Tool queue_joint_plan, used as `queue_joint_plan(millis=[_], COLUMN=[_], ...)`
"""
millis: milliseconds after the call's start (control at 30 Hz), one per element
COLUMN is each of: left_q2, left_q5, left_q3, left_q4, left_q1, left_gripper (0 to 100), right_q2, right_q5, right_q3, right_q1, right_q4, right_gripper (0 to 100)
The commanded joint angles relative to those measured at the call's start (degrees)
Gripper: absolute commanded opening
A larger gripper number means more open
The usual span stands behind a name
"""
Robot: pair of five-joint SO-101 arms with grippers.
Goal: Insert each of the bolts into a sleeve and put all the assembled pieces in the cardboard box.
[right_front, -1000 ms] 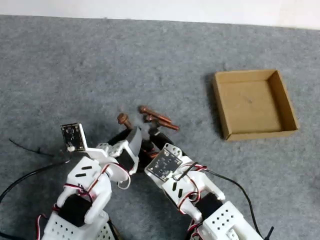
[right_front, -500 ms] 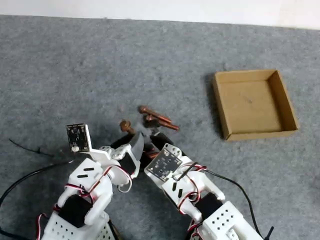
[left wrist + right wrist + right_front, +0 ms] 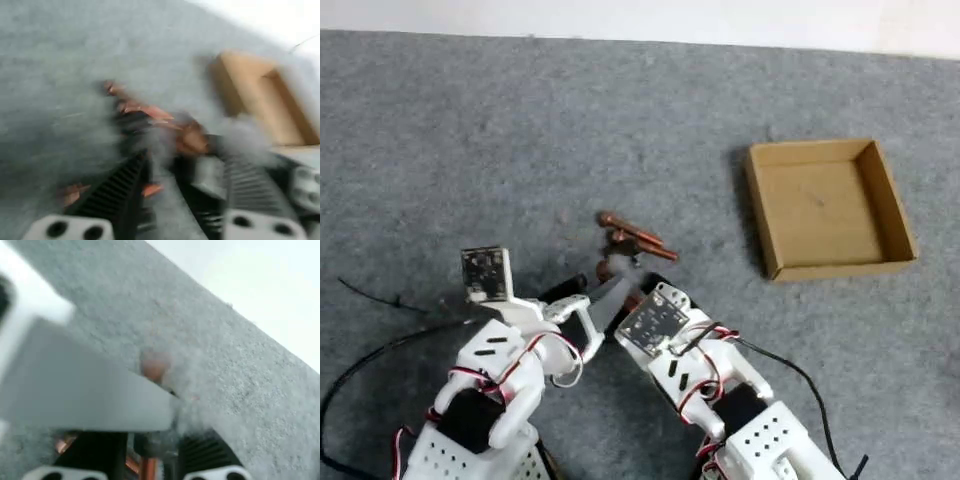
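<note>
My left gripper (image 3: 604, 286) hovers well above the carpet, opening around a copper bolt (image 3: 605, 268) whose round head sticks out past the fingers. The left wrist view shows that bolt (image 3: 192, 142) blurred between the left gripper (image 3: 185, 156) fingers. My right gripper (image 3: 640, 288) sits right beside it, almost touching, and appears shut on a dark sleeve (image 3: 149, 469). In the right wrist view the bolt head (image 3: 155, 365) lies just beyond a grey finger (image 3: 85, 390) of the other arm. The open cardboard box (image 3: 825, 205) stands far to the right.
A small heap of copper bolts and sleeves (image 3: 632, 236) lies on the grey carpet just beyond both grippers. Another copper piece (image 3: 75, 192) lies beside the left fingers. A black cable (image 3: 380, 298) trails at the left.
The left gripper has edged to the right with the bolt, still close beside the right gripper. The right arm edged slightly forward.
</note>
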Motion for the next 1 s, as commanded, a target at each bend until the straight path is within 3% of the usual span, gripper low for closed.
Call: queue_joint_plan(millis=[0,100,267,367,767,867,967], left_q2=[-0.7,-0.7,-0.7,-0.7,-0.6,-0.6,-0.6], left_q5=[2.6,5.5,13.7,16.6,15.7,15.6,11.0], left_q3=[-0.8,-1.5,-5.1,-6.0,-5.3,-4.2,-2.1], left_q4=[0.4,0.1,0.0,0.0,-0.1,-1.7,-5.3], left_q1=[0.3,-2.2,-14.6,-18.8,-19.4,-19.6,-19.7], left_gripper=[47,47,47,47,46,38,22], right_q2=[-1.4,-1.4,-1.4,-1.4,-1.4,-1.4,-1.4], right_q5=[0.3,0.3,0.1,0.1,0.0,0.0,0.0], right_q3=[6.6,6.6,6.5,6.5,6.5,6.7,6.8], right_q1=[0.4,0.4,2.6,2.9,9.5,11.5,12.6], right_q4=[-1.6,-1.6,-1.6,-1.6,-1.7,-1.7,-1.7], right_gripper=[0.5,0.5,0.5,0.5,0.5,0.5,0.5])
